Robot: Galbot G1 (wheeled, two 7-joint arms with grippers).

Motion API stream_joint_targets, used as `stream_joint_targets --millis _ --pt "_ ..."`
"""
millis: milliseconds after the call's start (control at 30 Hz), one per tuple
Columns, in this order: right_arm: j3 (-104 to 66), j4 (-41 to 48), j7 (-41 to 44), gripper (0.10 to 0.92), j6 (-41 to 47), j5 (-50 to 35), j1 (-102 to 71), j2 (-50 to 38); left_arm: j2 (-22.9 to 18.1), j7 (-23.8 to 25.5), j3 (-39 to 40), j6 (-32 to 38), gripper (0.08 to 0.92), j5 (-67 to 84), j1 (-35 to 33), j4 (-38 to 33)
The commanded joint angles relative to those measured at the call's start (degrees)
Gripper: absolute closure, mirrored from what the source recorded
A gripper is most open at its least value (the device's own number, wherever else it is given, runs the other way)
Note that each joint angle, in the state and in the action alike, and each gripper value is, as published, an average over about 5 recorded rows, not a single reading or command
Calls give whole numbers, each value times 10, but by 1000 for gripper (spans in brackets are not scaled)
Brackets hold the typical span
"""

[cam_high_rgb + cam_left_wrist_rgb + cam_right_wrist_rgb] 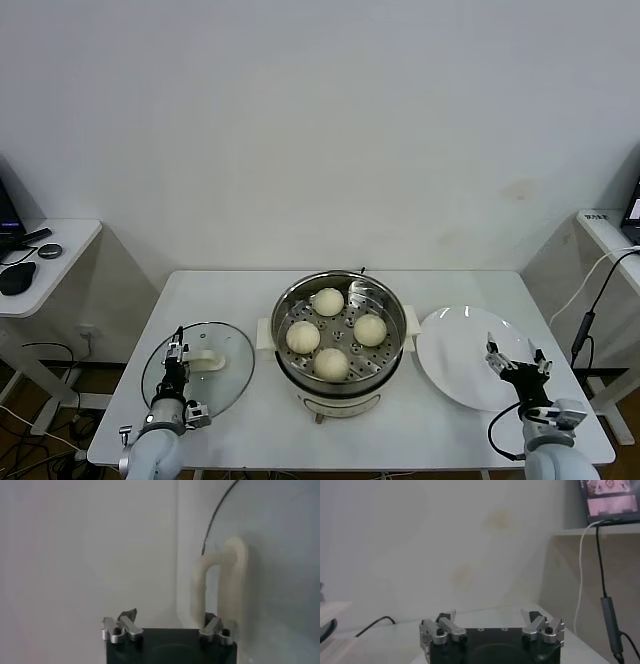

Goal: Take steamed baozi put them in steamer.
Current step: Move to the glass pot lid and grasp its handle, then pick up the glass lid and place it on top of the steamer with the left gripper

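Just starting: 4 steamed baozi (328, 302) sit in steamer (340, 335); plate (465, 355) bare. Left gripper (167, 629) open by lid (200, 362), right gripper (517, 364) open, empty.

Four steamed baozi sit in the centre of the head view, all inside one steamer (340, 335): one toward the back (328, 301), one at the right (370, 329), one at the left (303, 337) and one nearest the front (332, 363). There is one white table (300, 420) under it. One glass lid (198, 365) lies at lower left and one white plate (462, 365) at lower right. Two grippers show along the bottom edge: the left gripper (176, 352) and the right gripper (515, 362). Two side desks stand at the frame's edges, one at the left (60, 250) and one at the right (605, 232).
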State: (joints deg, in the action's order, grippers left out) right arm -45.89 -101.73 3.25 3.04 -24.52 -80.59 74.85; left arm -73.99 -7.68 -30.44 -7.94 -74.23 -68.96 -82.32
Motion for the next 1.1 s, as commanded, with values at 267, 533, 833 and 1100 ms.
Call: stream_joint_targets --millis 267,533,833,1100 --pt "1 2 0 203 0 -2 4 -1 -1 25 2 -34 632 51 -12 -16" --pt "1 -2 0 203 -1 -4 1 -2 8 40 10 -92 821 76 -43 -103" --pt "-1 -13 1 203 3 -11 1 -2 -2 79 20 -266 825 5 -62 -233" --pt "-8 -24 1 203 4 -17 -6 -2 -25 171 9 -312 825 -100 -67 -300"
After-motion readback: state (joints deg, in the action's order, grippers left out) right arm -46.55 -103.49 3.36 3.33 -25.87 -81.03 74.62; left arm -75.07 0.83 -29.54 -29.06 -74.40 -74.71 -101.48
